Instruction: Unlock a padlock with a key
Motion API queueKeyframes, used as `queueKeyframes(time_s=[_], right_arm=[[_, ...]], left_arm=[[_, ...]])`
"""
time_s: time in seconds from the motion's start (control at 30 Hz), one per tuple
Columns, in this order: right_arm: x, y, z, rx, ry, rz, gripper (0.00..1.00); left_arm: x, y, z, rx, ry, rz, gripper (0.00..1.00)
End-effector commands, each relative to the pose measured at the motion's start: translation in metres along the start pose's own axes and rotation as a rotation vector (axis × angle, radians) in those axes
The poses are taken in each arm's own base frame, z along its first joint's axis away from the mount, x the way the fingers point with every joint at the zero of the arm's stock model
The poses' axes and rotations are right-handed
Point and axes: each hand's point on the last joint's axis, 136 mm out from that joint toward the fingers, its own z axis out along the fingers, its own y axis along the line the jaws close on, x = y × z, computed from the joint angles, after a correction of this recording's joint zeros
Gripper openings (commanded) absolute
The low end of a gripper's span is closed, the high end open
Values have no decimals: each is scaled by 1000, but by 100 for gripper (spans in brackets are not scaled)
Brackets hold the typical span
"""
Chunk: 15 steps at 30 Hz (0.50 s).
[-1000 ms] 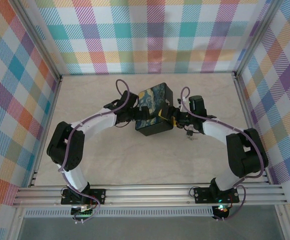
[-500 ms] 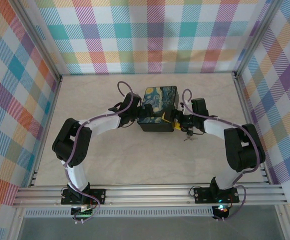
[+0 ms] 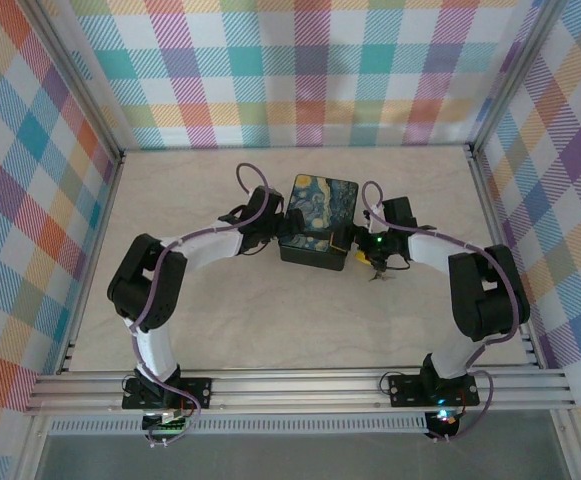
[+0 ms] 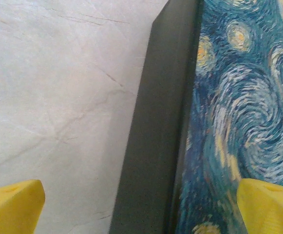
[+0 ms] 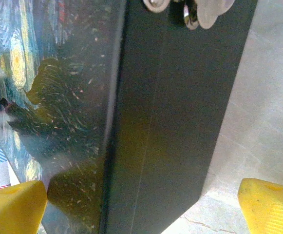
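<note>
**Both grippers open at the box's sides, padlock loose on the table**

Top view: plaid walls (image 3: 30,150) closed the table (image 3: 165,190) on its left, far and right edges. An aluminium rail (image 3: 300,385) ran along the near edge. There was wide bare room left of the left arm and across the near half between the two arms.

The left gripper (image 3: 282,228) sat at the left side of the black box (image 3: 318,215), jaws spread wide, holding nothing. In the left wrist view it straddled the box's top left edge. One yellow fingertip (image 4: 12,204) was over bare table, the other over the swirl-painted lid.

The box sat mid-table, turned slightly, with a bare strip between it and the far wall.

The right gripper (image 3: 354,244) was at the box's near-right corner, also spread wide and empty. In the right wrist view its tips flanked the dark side wall, one by the lid and one over the table. A silvery metal fitting (image 5: 156,4) showed blurred at the top edge.

The padlock (image 3: 380,275) looked like a small dark item on the table just beside the right wrist, apart from the box. The key was too small to tell apart from it. Open table ran right of it to the right wall.
</note>
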Motion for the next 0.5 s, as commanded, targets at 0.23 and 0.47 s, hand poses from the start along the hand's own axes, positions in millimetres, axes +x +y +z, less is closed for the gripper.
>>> queueKeyframes(time_s=[0.23,0.47], right_arm=[[-54,10,-89,195,-412,-237,100],[-66,-53,-155,631,-653,-380,100]], left_arm=[[-63,88,-79,-197,-294,119,100],[-56,190,-112,-412,-429,121,100]])
